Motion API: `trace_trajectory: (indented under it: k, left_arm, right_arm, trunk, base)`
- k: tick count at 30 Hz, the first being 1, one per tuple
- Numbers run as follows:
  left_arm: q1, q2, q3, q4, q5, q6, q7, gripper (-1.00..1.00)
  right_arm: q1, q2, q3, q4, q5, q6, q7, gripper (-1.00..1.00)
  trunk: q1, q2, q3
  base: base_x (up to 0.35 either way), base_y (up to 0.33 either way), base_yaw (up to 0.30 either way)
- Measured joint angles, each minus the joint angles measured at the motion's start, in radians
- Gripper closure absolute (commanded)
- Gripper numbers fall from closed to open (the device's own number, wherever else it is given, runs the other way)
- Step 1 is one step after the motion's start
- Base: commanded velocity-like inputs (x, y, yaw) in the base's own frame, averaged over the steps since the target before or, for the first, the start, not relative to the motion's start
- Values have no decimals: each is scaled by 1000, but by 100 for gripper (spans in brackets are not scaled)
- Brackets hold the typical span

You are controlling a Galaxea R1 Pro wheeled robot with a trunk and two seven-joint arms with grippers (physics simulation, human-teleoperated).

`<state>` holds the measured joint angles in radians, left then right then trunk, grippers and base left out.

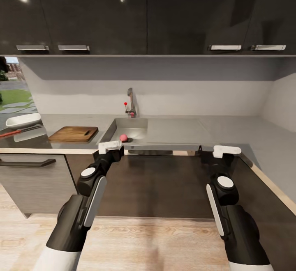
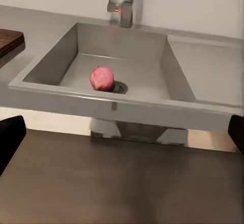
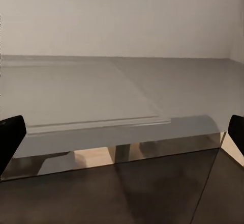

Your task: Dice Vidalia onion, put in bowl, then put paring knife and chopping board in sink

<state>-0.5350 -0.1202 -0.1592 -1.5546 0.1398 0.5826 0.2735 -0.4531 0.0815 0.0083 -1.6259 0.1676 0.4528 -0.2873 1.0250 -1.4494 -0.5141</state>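
The Vidalia onion (image 1: 123,138) (image 2: 101,78), a small pinkish-red ball, lies in the sink (image 1: 119,126) (image 2: 61,63) beside the round drain (image 2: 120,87). The chopping board (image 1: 74,133) rests on the countertop (image 1: 230,133) left of the sink, its corner (image 2: 10,39) visible in the left wrist view. Farther left lie the red-handled paring knife (image 1: 14,132) and the white bowl (image 1: 22,119). My left gripper (image 1: 112,148) (image 2: 122,137) hovers open in front of the sink, short of the onion. My right gripper (image 1: 224,152) (image 3: 122,132) is open, facing the bare countertop (image 3: 152,81).
A chrome tap (image 1: 130,103) (image 2: 123,7) with a red knob stands behind the sink. Dark wall cabinets (image 1: 148,12) hang above. Dark base cabinets (image 1: 156,184) sit under the counter, with a drawer handle (image 1: 26,163) at the left. The worktop turns a corner at the right.
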Motion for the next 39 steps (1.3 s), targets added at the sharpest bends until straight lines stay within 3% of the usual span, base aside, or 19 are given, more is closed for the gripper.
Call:
trace_trajectory:
  k: [18, 39]
  left_arm:
    - [-9, 0, -12, 0, -2, -6, 1, -100]
    - [-9, 2, -13, 0, -17, -5, 1, -100]
  right_arm:
    - [0, 1, 0, 1, 0, -20, 0, -100]
    - [0, 1, 0, 1, 0, -20, 0, -100]
  trunk:
    - [0, 0, 0]
    - [0, 0, 0]
  base:
    - [7, 0, 0]
    - [220, 0, 0]
